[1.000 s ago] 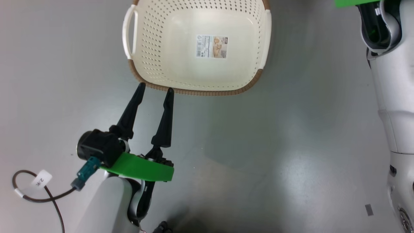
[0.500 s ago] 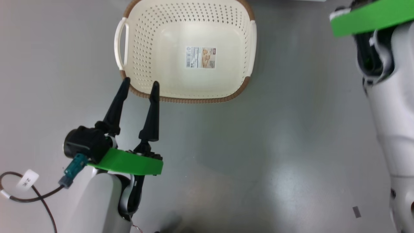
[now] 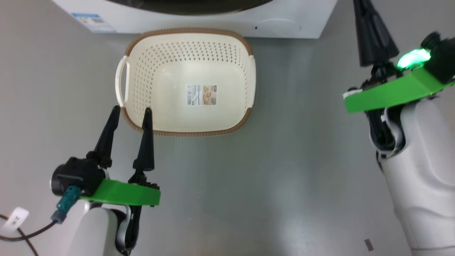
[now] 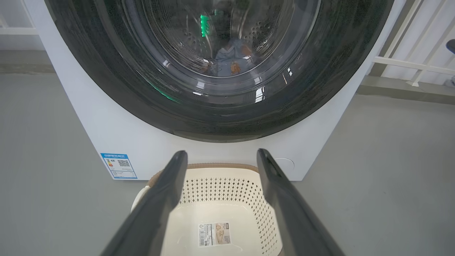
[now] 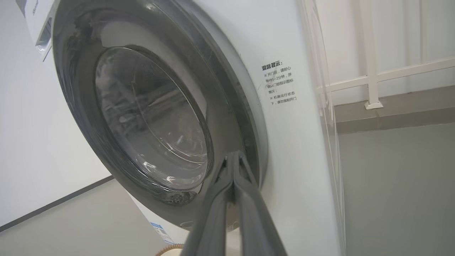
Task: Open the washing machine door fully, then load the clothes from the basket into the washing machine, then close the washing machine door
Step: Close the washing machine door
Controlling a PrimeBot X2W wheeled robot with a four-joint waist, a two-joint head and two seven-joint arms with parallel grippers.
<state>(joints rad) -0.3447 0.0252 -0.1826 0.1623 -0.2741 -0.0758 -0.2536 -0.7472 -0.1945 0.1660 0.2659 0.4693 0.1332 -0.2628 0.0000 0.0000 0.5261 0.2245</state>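
Note:
The washing machine (image 3: 295, 21) stands at the top of the head view, its white front (image 4: 106, 131) facing me. Its door (image 4: 220, 106) is shut, and its black rim (image 5: 227, 117) lies flush against the cabinet. Through the glass, the blue and orange clothes (image 4: 229, 62) lie in the drum. The cream basket (image 3: 142, 71) sits on the floor before the machine with just a label on its floor. My left gripper (image 3: 131, 110) is open at the basket's near left corner, holding nothing. My right gripper (image 5: 233, 156) is shut, its tips at the door's right rim.
A blue energy label (image 3: 92, 19) and a round service flap (image 3: 277, 26) mark the machine's lower front. A white railing (image 4: 408, 60) stands to the machine's right. A tagged cable (image 3: 14, 220) trails from my left wrist over the grey floor (image 3: 284, 160).
The head camera has moved: the basket slid down the picture and the machine's base came in at the top. My right gripper has come into the picture, shut. The left gripper stays open.

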